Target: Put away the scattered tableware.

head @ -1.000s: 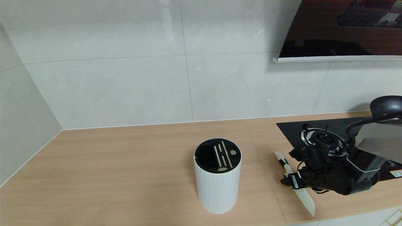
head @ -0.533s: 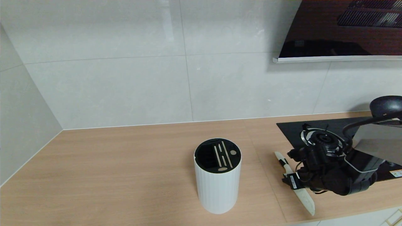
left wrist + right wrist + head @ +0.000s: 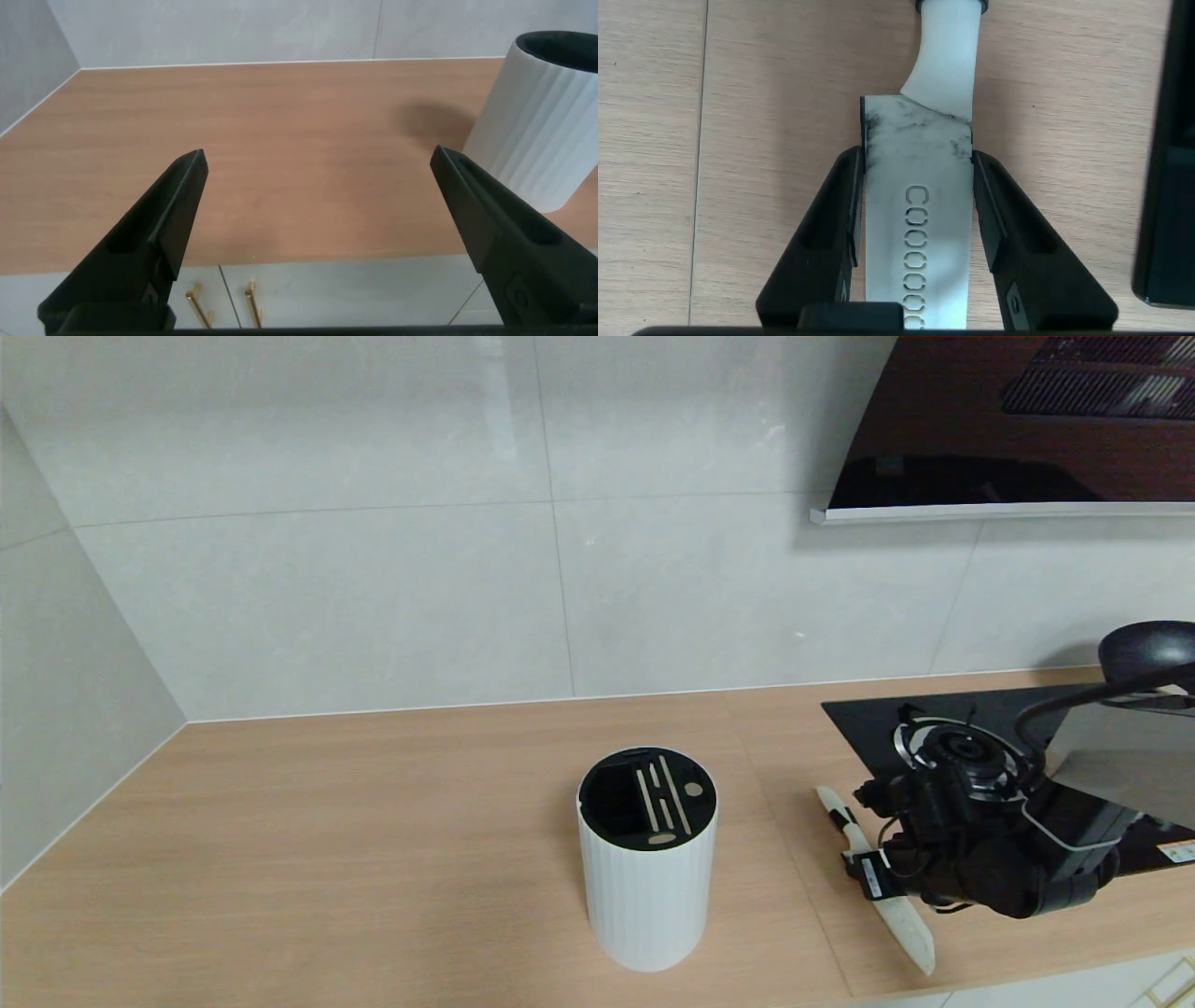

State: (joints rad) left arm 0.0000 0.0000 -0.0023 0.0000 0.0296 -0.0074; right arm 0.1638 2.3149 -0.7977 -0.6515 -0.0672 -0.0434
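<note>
A white knife (image 3: 907, 929) with a pale handle (image 3: 840, 817) lies flat on the wooden counter (image 3: 373, 840), just left of the cooktop. My right gripper (image 3: 880, 875) sits over its middle. In the right wrist view both fingers (image 3: 842, 215) press against the two edges of the blade (image 3: 920, 140), so the gripper (image 3: 916, 166) is shut on the knife. A white ribbed cylindrical holder (image 3: 647, 877) with a black slotted top stands mid-counter, to the knife's left. My left gripper (image 3: 318, 252) hangs open and empty off the counter's front edge, with the holder (image 3: 547, 121) beyond it.
A black cooktop with a gas burner (image 3: 957, 747) lies right behind the right gripper. A dark range hood (image 3: 1008, 420) hangs above it. Tiled walls close the back and left. Cabinet handles (image 3: 196, 303) show below the counter's front edge. Bare counter stretches left of the holder.
The right arm's wrist has stayed almost in place. The knife lies in the same place on the counter. The holder has not moved.
</note>
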